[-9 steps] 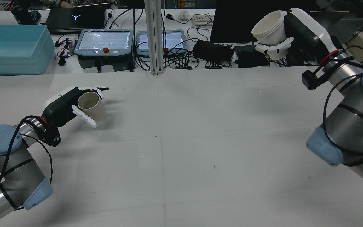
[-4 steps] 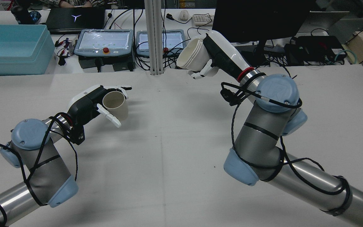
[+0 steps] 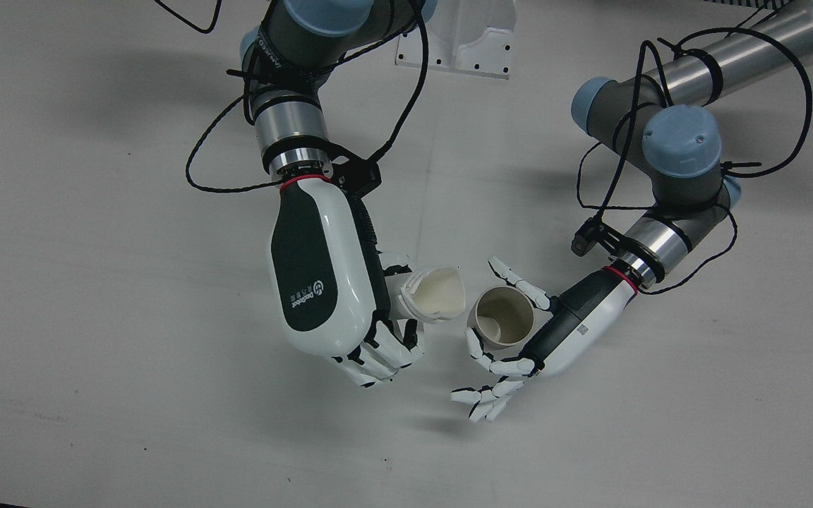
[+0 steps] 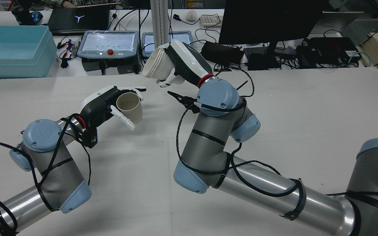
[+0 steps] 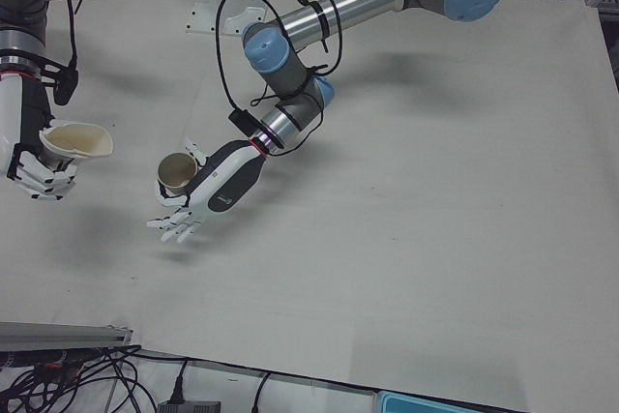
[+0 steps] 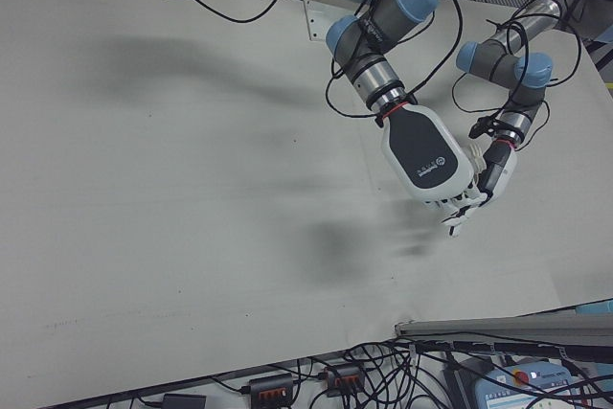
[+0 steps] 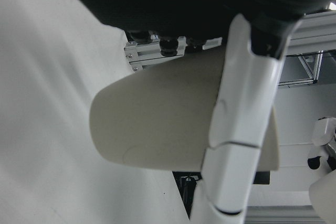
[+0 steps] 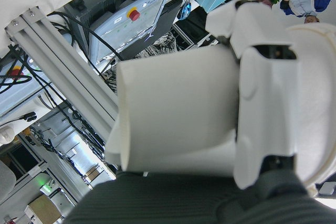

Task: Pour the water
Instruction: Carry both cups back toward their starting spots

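My left hand [image 4: 98, 105] is shut on a beige paper cup [image 4: 129, 106], upright and just above the table. In the front view this cup [image 3: 502, 317] is open upward with the left hand [image 3: 565, 328] around its side. My right hand [image 4: 184, 64] is shut on a white cup [image 4: 156, 67], held higher and tilted, its mouth toward the beige cup. From the front the white cup [image 3: 436, 293] sits beside the beige cup's rim, its squeezed rim facing it, with the right hand [image 3: 322, 282] behind it. The hand views show each cup [image 7: 157, 124] [image 8: 173, 129] close up. No water is visible.
Behind the table's far edge stand a blue bin [image 4: 11, 49], two teach pendants [image 4: 108, 44], an aluminium post [image 4: 161, 36], a monitor [image 4: 271, 19] and cables. The right arm's elbow [image 4: 208, 147] stretches across the table's middle.
The right arm has swung from the far right to the middle, carrying the white cup up to the beige cup. The left hand has moved right with its cup.
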Tool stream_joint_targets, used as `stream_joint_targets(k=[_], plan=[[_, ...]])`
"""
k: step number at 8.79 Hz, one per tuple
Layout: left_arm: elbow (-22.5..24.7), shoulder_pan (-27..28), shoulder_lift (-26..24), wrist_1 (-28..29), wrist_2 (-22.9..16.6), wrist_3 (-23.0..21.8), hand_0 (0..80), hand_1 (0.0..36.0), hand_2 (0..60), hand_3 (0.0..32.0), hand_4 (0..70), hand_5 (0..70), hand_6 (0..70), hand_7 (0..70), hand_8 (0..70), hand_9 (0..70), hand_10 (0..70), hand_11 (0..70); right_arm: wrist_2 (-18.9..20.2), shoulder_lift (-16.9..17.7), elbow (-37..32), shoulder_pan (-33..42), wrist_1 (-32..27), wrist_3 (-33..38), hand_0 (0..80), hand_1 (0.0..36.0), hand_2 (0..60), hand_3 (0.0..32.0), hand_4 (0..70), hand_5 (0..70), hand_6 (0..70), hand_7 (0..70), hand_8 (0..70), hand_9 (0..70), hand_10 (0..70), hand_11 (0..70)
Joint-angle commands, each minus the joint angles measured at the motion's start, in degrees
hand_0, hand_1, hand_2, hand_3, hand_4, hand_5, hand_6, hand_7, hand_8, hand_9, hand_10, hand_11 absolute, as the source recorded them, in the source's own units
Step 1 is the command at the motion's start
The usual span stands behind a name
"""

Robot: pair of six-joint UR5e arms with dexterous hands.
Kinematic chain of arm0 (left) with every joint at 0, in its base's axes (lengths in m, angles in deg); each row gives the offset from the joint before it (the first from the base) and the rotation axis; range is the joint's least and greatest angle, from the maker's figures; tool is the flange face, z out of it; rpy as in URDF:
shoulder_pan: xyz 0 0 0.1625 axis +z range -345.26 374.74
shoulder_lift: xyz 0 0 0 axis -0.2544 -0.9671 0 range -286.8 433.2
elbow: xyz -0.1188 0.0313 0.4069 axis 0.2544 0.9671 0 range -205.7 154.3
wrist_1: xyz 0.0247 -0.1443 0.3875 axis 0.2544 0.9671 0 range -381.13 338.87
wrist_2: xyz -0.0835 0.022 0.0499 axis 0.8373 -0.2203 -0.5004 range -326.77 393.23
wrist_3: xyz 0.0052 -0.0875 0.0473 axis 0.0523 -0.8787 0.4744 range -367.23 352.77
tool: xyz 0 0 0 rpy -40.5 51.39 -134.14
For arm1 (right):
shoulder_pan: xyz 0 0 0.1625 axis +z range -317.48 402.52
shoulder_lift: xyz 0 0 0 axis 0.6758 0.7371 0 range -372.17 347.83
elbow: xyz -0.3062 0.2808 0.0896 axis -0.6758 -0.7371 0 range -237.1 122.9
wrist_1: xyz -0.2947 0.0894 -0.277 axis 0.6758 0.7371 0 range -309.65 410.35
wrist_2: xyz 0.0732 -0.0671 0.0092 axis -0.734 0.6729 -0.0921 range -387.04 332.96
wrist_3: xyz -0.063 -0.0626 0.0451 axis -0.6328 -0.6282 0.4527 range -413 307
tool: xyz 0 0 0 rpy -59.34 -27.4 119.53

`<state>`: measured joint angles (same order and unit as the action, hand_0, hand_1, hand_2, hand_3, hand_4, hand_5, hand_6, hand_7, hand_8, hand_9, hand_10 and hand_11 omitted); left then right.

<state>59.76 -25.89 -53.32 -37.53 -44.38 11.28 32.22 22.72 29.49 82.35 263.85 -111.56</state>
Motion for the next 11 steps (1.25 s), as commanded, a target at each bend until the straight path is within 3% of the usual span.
stream_joint_targets(k=[1,3,4,5,6,7,8,9,11], plan=[[-0.29,-0.32,-0.22,-0.13,0.00,-0.14,80.0,16.9,0.0,0.0,52.2,70.0,11.4,21.3,6.9,3.9,0.2,2.1,-0.12,1.04,2.32,-1.25,0.25,-0.69,80.0,36.0,60.0,0.0,70.0,70.0,65.5,70.0,37.6,49.9,51.0,70.0],[0.07,-1.37,0.39,0.92,0.00,-2.76,80.0,16.1,0.0,0.0,50.7,70.0,10.9,20.6,6.7,3.8,0.4,2.4,-2.74,13.92,19.23,4.77,-0.10,1.59,79.5,35.3,60.0,0.0,65.5,70.0,63.7,70.0,37.4,50.0,56.6,70.0],[0.24,-2.77,1.87,1.71,0.09,-4.52,80.0,15.7,0.0,0.0,48.7,70.0,10.2,19.6,6.6,3.6,0.3,2.2,-2.49,21.64,25.32,9.51,-0.10,6.91,69.6,31.9,58.4,0.0,61.1,70.0,63.1,70.0,37.6,50.4,60.2,70.0],[0.76,-4.78,4.33,3.55,0.00,-5.06,80.0,15.7,0.0,0.0,48.6,70.0,10.3,19.7,6.6,3.6,0.3,2.2,-0.75,29.55,28.34,14.08,-0.19,16.62,61.4,27.9,54.1,0.0,54.0,70.0,61.3,70.0,37.6,50.6,63.2,70.0],[1.38,-6.54,7.31,5.05,0.00,-5.06,80.0,15.6,0.0,0.0,49.5,70.0,10.6,20.3,6.6,3.7,0.3,2.2,3.62,36.33,28.72,20.66,-0.45,24.81,57.1,24.6,50.5,0.0,44.7,70.0,58.2,70.0,37.4,50.7,65.6,70.0],[1.47,-7.69,11.69,8.11,-0.09,-5.24,80.0,15.7,0.0,0.0,49.9,70.0,10.9,20.6,6.7,3.8,0.3,2.2,11.41,40.66,28.72,28.47,-1.23,26.11,53.2,21.4,46.8,0.0,34.4,70.0,53.6,70.0,37.5,51.2,68.3,70.0],[1.30,-8.75,14.60,10.57,-0.09,-5.67,80.0,15.1,0.0,0.0,49.9,70.0,10.9,20.7,6.7,3.8,0.3,2.2,16.62,44.53,27.76,34.46,-5.68,26.56,50.7,18.7,43.8,0.0,29.7,70.0,51.8,67.5,38.6,52.7,70.0,70.0],[1.30,-10.76,18.37,13.47,-0.61,-5.76,80.0,14.9,0.0,0.0,49.9,70.0,10.9,20.7,6.6,3.8,0.4,2.3,20.50,50.66,24.27,39.65,-14.77,28.48,49.9,17.3,42.5,0.0,29.1,70.0,52.3,67.2,39.5,53.6,70.0,70.0],[0.68,-13.75,25.06,19.10,-2.46,-5.50,80.0,14.0,0.0,0.0,49.2,70.0,11.0,21.0,6.7,4.2,0.8,2.8,22.99,56.85,8.41,44.27,-33.66,34.28,48.6,15.5,41.4,0.0,28.8,70.0,52.5,68.2,41.5,56.6,70.0,70.0]])
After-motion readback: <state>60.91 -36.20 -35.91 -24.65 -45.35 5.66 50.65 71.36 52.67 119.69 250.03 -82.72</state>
